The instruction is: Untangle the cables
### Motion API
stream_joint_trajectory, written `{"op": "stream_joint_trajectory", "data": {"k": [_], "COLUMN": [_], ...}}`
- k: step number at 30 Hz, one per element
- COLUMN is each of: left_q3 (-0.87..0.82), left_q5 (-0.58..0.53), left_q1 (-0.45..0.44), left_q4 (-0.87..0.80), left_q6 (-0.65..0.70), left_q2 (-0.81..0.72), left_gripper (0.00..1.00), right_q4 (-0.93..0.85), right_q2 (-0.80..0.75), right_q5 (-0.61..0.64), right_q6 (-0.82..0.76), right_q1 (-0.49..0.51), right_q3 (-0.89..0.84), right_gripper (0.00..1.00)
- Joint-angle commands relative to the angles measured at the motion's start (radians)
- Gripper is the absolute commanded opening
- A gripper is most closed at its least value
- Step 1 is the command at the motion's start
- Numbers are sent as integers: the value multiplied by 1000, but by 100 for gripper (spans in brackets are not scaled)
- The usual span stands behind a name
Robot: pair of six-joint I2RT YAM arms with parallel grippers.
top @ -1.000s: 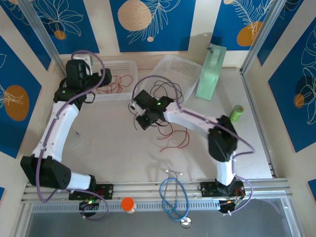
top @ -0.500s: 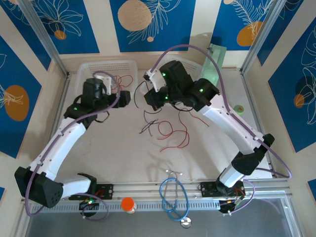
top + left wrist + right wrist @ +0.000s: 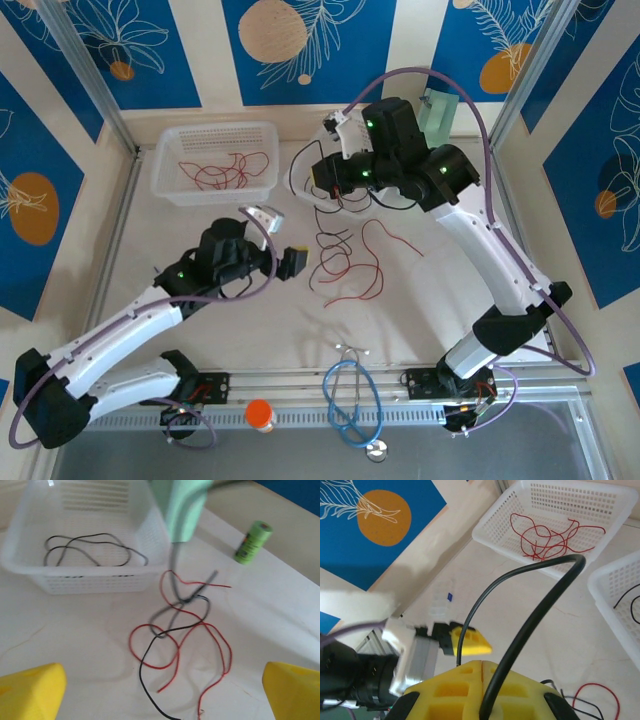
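Note:
A loose tangle of red and black cables (image 3: 345,262) lies mid-table and reaches in front of my left wrist camera (image 3: 181,635). My left gripper (image 3: 283,240) hovers just left of it, open and holding nothing, its yellow fingertips (image 3: 31,692) set wide apart. My right gripper (image 3: 320,184) is up near the back, shut on a black cable (image 3: 530,615). That cable arcs up from its closed yellow fingers (image 3: 465,687), and its blurred tail (image 3: 175,582) hangs down to the tangle.
The back-left white basket (image 3: 166,160) holds red cables (image 3: 547,536). A second white basket (image 3: 20,562) holds a black cable. A green cylinder (image 3: 253,542) lies right of it. A blue stethoscope (image 3: 350,400) and an orange cap (image 3: 260,412) sit at the near rail.
My left arm swung away from the back-left basket, toward the front and centre, beside the tangle. My right gripper lifted and moved toward the back, drawing the black cable up.

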Motion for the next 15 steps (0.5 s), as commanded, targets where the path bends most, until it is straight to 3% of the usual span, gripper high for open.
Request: {"op": "stream_joint_trajectory", "data": {"k": [1,11,15], "left_q3": [-57,-137,-121], "left_q5": [19,-155,-209], "left_q1": [-61,-219,-248], "left_q4": [137,478,533], "left_q6": [39,-25,-49], "left_q2": [14,217,269], "left_gripper": [100,100,100], "right_q4": [27,77,114], "right_q2": [-28,-62,-74], "right_q5": [-44,-9,-20], "right_q6": [35,122,153], "right_q1": [1,3,14], "right_q3": [-7,-51,-78], "right_gripper": [0,0,0]}}
